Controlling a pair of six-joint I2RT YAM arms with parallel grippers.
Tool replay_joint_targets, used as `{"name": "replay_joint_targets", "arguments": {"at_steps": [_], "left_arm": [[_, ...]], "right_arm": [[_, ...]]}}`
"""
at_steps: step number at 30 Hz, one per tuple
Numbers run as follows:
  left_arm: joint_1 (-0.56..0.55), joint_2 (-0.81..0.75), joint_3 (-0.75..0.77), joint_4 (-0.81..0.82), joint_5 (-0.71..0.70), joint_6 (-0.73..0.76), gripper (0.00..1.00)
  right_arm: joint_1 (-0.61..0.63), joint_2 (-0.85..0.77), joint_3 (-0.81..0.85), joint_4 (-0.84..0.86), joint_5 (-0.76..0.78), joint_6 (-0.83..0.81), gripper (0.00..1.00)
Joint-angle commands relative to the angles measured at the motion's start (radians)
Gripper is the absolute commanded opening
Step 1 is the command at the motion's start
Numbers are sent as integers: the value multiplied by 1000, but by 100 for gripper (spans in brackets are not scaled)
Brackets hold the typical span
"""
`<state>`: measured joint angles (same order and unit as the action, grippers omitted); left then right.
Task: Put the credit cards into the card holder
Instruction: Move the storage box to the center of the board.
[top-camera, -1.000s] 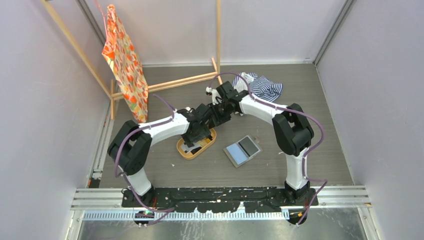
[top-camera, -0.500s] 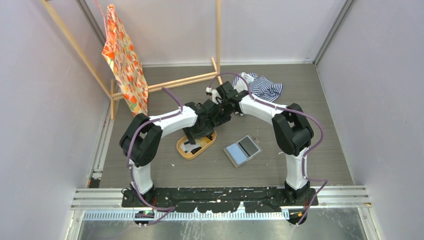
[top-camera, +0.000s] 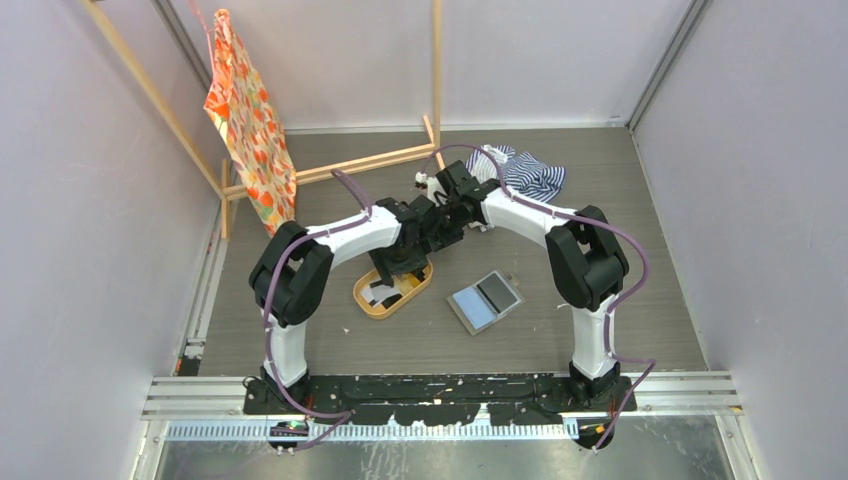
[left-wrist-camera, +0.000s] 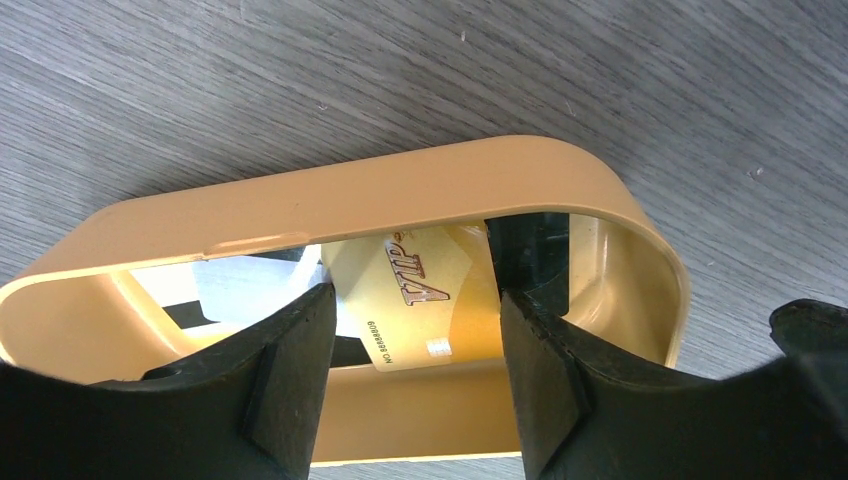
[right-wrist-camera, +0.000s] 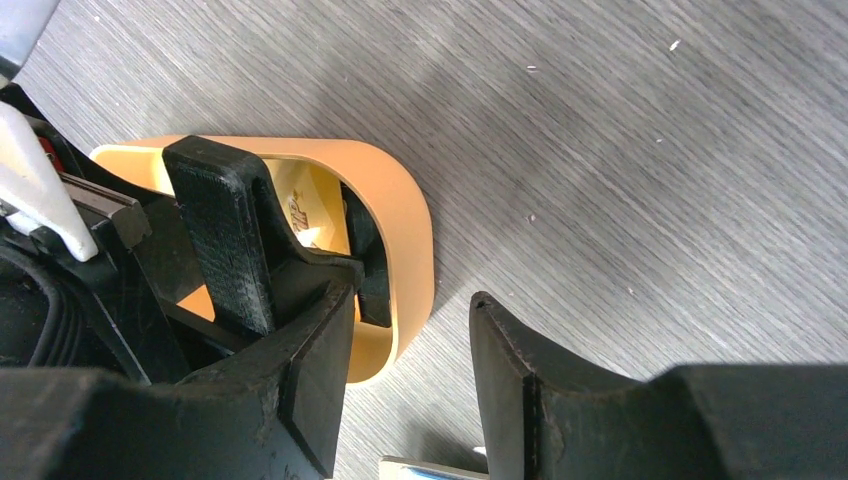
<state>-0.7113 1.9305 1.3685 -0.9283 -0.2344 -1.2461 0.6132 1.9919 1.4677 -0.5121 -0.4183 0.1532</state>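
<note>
the cards sit in the oval tray: a gold card marked "vip" in the middle, a black card at its right and a white card at its left. the holder lies open flat on the table, right of the tray and apart from it, one half pale blue-grey, the other darker.

the black and white cards are partly cut off by the left gripper's fingers, and i cannot tell how many cards there are. from above, both arms cover the tray's far end.

the left gripper is spread wide with the gold card between its fingers, low over the tray's near wall. the right gripper is also apart but empty, over bare table just beside the tray's rounded end, close to the left gripper. the tray wall rises all round the cards. bare table lies around the holder.
</note>
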Motion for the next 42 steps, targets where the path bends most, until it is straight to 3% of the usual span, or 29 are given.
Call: {"name": "replay_joint_targets", "arguments": {"at_steps": [1, 6, 20, 28, 42], "left_arm": [[6, 56, -35, -41, -33, 18, 61], [6, 27, -49, -31, -50, 26, 50], [21, -113, -109, -8, -84, 72, 45], [24, -137, -120, -31, -108, 100, 48], [24, -91, -76, -85, -112, 80, 63]], "right_arm": [[0, -53, 23, 0, -25, -1, 51], [-2, -56, 21, 0, -28, -1, 51], [-2, -68, 19, 6, -65, 0, 52], [-2, -70, 18, 6, -83, -1, 52], [-1, -64, 17, 7, -96, -3, 52]]}}
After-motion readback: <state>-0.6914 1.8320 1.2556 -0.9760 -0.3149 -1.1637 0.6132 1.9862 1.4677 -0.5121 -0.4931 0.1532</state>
